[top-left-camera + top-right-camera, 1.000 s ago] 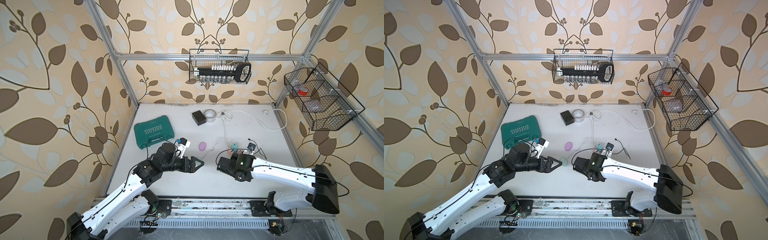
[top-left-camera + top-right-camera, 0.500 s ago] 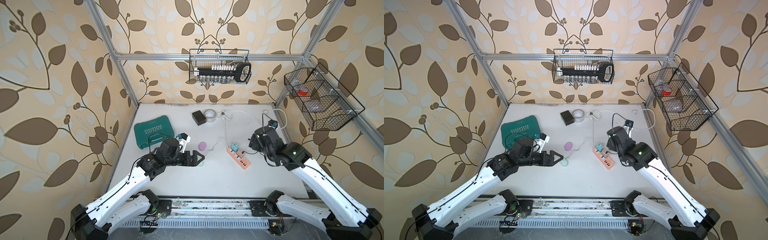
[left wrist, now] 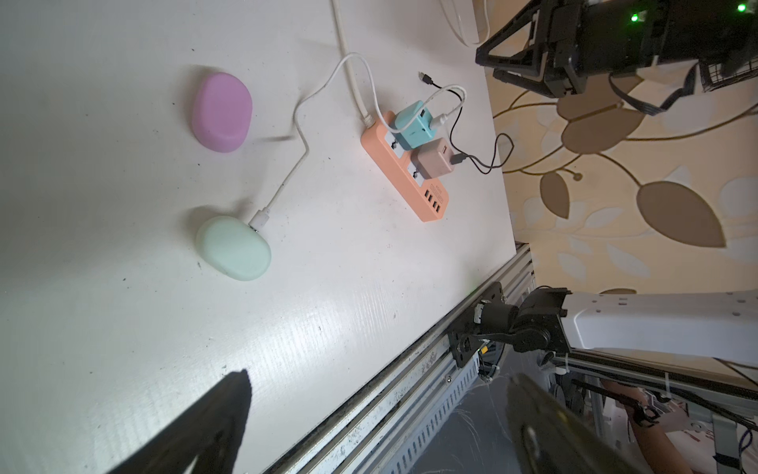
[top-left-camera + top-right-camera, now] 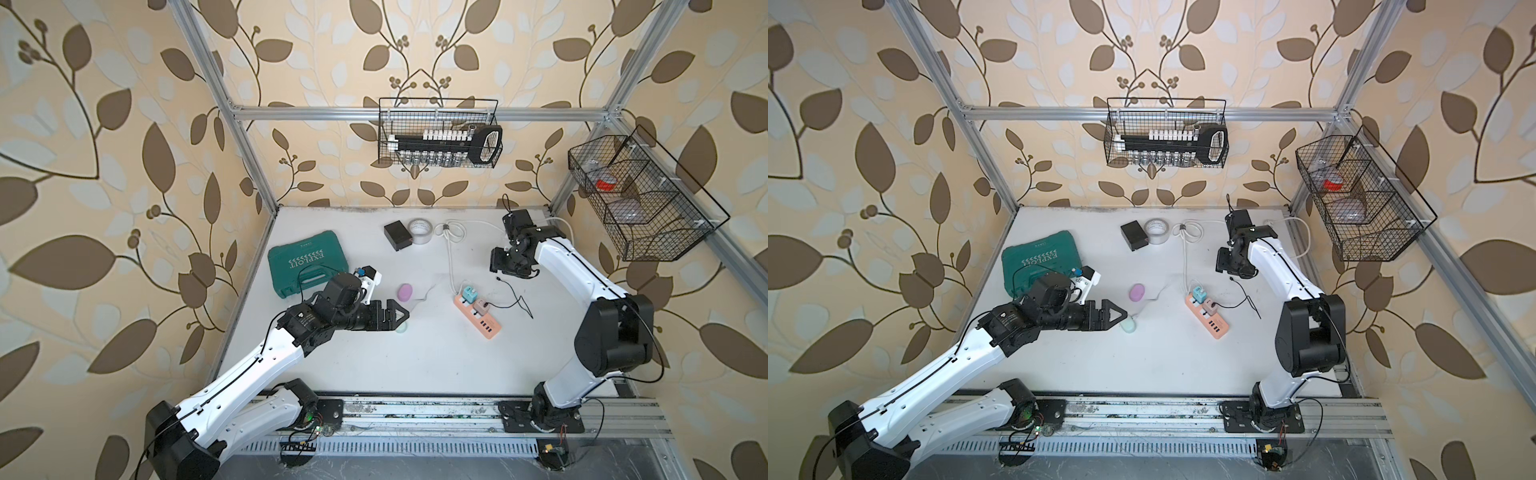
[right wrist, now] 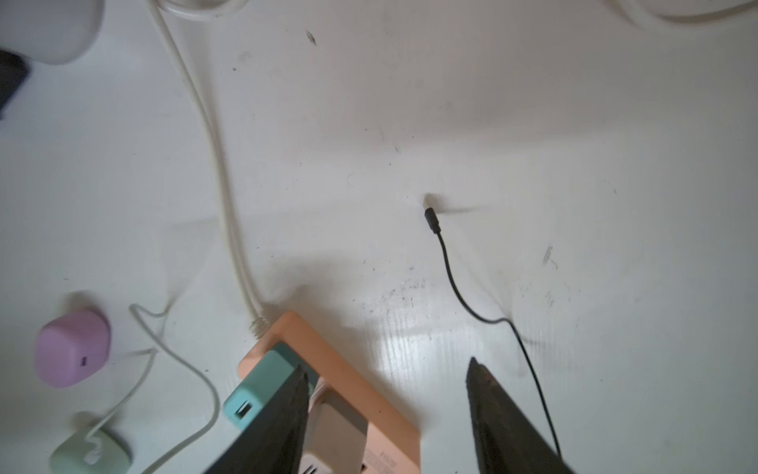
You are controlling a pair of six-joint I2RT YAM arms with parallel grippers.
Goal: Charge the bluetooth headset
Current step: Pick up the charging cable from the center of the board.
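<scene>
Left gripper (image 4: 400,316) gapes empty, half hiding the mint headset case (image 4: 402,330), white cable (image 3: 287,180) plugged in; purple case (image 4: 405,291) at its 12 o'clock. Right gripper (image 5: 387,365) spread, empty, near loose black plug (image 5: 430,217).

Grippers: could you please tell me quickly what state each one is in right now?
Left gripper: open, holding nothing.
Right gripper: open, holding nothing.

A mint-green case (image 3: 234,248), a lilac case (image 3: 222,111), an orange power strip (image 3: 414,193) and brown-leafed beige wallpaper (image 4: 104,166) are seen.
</scene>
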